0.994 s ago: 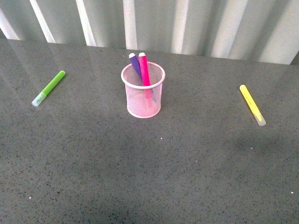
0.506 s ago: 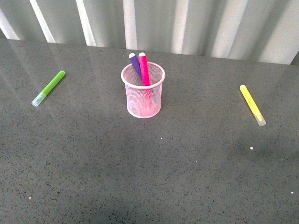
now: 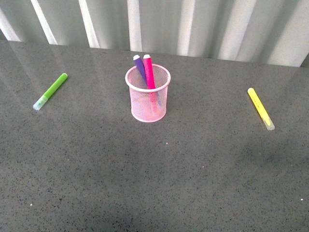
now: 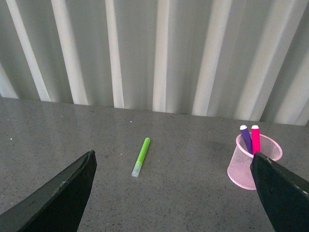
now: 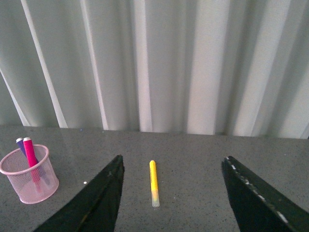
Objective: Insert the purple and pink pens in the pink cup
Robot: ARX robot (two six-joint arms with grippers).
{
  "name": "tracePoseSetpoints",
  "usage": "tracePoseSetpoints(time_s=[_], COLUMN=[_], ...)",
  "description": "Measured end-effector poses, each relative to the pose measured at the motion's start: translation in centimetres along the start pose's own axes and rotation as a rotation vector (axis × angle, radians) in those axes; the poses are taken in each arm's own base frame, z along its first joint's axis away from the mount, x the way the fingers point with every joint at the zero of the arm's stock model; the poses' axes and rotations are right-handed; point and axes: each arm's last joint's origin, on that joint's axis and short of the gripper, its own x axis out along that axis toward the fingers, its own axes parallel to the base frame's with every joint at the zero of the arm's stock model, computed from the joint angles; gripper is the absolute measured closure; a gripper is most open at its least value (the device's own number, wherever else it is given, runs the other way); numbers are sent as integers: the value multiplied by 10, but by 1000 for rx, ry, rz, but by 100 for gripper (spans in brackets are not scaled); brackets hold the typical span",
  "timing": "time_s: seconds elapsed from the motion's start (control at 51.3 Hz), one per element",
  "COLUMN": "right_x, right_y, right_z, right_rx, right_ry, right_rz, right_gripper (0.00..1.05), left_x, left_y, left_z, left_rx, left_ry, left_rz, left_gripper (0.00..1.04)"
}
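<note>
Green marker lies flat, far left on tabletop. Pink cup upright at centre; purple pen and pink pen stand inside, leaning on rim. Yellow marker flat, far right. Left gripper and right gripper: jaws wide apart, empty.

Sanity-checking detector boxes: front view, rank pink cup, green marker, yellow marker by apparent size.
1. pink cup, clearly largest.
2-3. yellow marker and green marker: too close to rank. Both are slim and look similar in length, lying at similar depth on the table.
</note>
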Motion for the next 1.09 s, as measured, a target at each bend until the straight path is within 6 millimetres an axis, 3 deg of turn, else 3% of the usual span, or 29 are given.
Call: tracePoseSetpoints(time_s=[0.214, 1.091], right_x=[0, 0], right_y=[0, 0], right_z=[0, 0], right_rx=[1, 1], right_ry=[0, 0], right_rz=[0, 0], right_gripper=[5, 7], left_x=[0, 0], left_y=[0, 0], left_z=[0, 0], left_rx=[0, 0], left_ry=[0, 0], left_rz=[0, 0], left_gripper=[7, 7])
